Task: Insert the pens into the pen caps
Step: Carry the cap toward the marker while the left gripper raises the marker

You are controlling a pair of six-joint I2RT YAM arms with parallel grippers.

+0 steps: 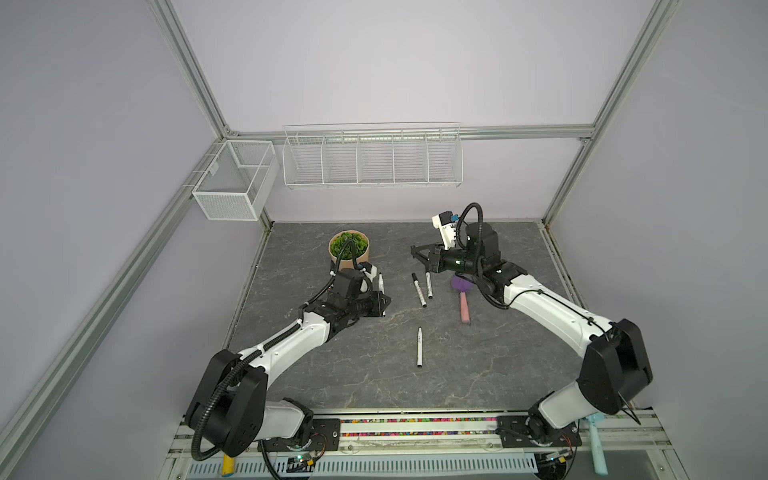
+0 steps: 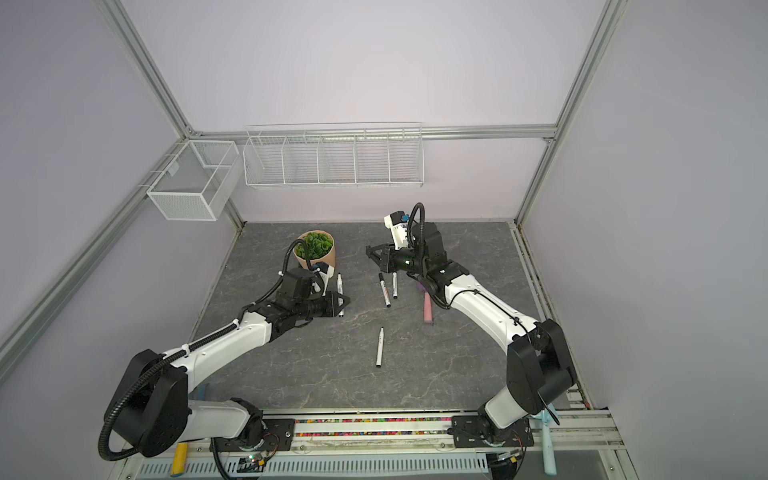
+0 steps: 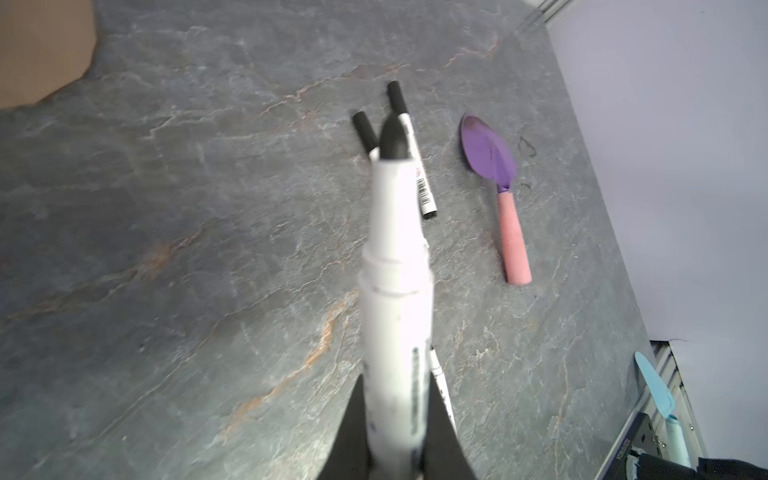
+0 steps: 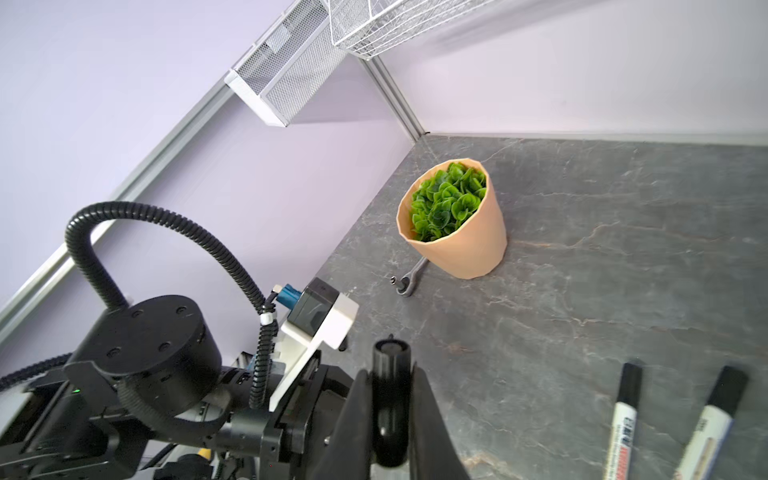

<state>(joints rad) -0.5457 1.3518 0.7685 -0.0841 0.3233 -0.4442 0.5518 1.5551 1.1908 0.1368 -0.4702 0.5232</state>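
Note:
My left gripper is shut on a white pen whose bare dark tip sticks out past the jaws. In both top views this gripper hovers at the table's middle left. My right gripper is shut on a black pen cap, its open mouth facing away, and is raised at the back. Two capped pens lie side by side between the arms. An uncapped pen lies alone nearer the front.
A potted plant stands behind the left gripper, with a metal wrench beside it. A pink-handled purple scoop lies under the right arm. Wire baskets hang on the walls.

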